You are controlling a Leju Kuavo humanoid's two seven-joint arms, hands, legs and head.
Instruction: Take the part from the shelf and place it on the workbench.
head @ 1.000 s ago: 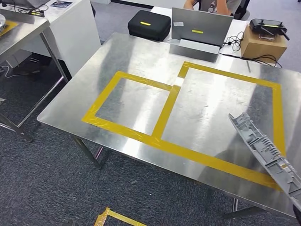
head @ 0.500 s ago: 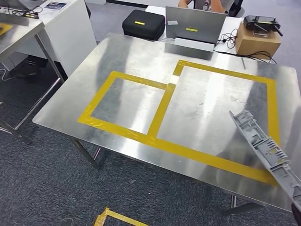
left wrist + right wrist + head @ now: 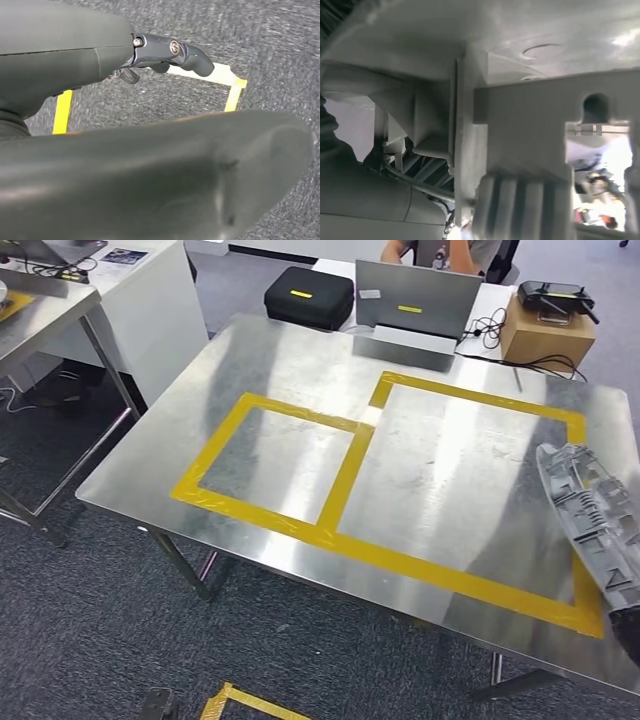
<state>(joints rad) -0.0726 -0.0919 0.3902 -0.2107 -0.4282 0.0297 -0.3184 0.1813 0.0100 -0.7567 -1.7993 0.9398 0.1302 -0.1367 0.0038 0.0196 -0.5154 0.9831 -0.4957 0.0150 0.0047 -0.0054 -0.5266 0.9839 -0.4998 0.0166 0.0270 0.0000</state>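
1. Head view: the tabletop [image 3: 302,360], bare steel, is marked with two rectangles of yellow tape [image 3: 343,480], a smaller one and a larger one sharing a side. These appear to be placement zones.
2. Head view: the part [image 3: 592,520], a long grey ribbed plastic moulding, is held above the right side of the larger yellow tape rectangle, overhanging that side rather than lying on the steel. One end reaches in over the tape; the other runs out toward the tabletop edge, where a dark tip, probably the right hand, meets it. Judgement: it is carried by one end so its length can be swung in over the marked zone.
3. Head view: beyond the far edge of the tabletop stand a black case [image 3: 309,295], a laptop [image 3: 415,305] and a cardboard box [image 3: 547,330], with a person seated behind.
4. Left wrist view: the left hand [image 3: 166,52] hangs over carpet and floor tape, holding nothing, fingers loosely extended; it is spare.
5. Right wrist view: the right hand [image 3: 376,200] sits pressed against the part's grey ribbing, gripping it, though its fingers are largely hidden.
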